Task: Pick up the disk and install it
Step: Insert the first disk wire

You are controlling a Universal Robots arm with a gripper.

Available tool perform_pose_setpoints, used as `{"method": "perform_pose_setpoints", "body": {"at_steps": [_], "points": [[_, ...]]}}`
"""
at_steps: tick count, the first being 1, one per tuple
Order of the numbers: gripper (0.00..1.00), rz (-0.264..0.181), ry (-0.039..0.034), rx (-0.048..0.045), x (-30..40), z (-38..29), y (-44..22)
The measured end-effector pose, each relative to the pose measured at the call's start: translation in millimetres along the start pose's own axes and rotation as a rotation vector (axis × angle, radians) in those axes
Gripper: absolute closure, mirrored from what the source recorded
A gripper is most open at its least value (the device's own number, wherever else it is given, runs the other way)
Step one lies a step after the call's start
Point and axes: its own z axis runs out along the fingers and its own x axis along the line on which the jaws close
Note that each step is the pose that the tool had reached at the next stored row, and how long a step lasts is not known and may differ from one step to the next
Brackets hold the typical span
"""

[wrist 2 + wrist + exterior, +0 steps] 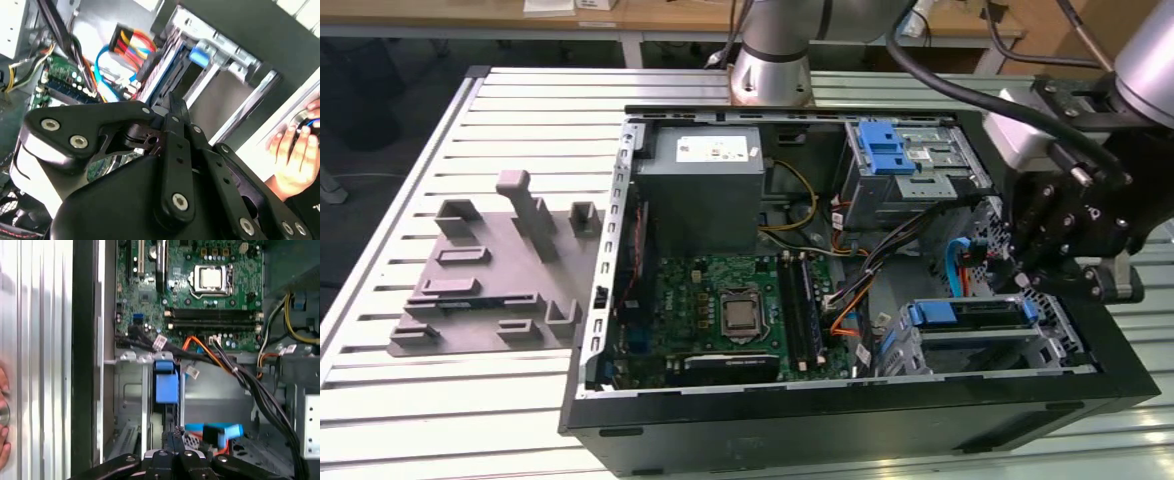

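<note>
End effector (1045, 285) is hovering at the right edge of the exterior view, over the lower-right drive cage (1067, 335) of the open computer case (854, 420). In both wrist views its fingers (176, 112) are looking pressed together with nothing between them, so it is reading as closed and empty. The tips are pointing down at the cage slot, just above it; I cannot tell if they are touching.

The disk (981, 315) is sitting inside that lower-right cage, blue bracket showing at its edge, lying level with the cage frame. Judging from that, the pick-up is looking done and the disk is looking slotted in. Whether it is fully seated and latched is not showing, and that is what is left to confirm.

Outward from there:
- Cables (947, 265) are running just beside the cage.
- The motherboard (734, 300) is lying mid-case.
- The grey power supply box (700, 190) is sitting above the motherboard in the frame.
- A second cage with a blue latch (897, 150) is sitting upper right of centre.
- A grey fixture (494, 270) is lying on the ribbed worktop (400, 400) at the left, well apart from the case.
- A person's hand (295, 150) is showing in the second wrist view, beyond the case wall.
</note>
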Motion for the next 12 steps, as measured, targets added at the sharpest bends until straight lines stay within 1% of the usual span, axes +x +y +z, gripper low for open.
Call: {"method": "perform_pose_setpoints", "body": {"at_steps": [3,5,6,7,9,10,12], "points": [[0.89,0.000,0.0003,0.0008,-2.8,-0.1,-8.8],[0.89,0.000,0.0002,0.0034,-4.5,-0.1,-11.5],[0.89,0.000,0.0000,0.0076,-5.9,0.0,-11.7],[0.89,0.000,-0.0002,0.0145,-7.6,-0.2,-11.7],[0.89,0.000,-0.0004,0.0346,-11.2,-0.9,-11.7],[0.89,0.000,-0.0005,0.0417,-12.6,-1.2,-11.6],[0.89,-0.001,-0.0005,0.0447,-16.5,-1.6,-11.7]]}}
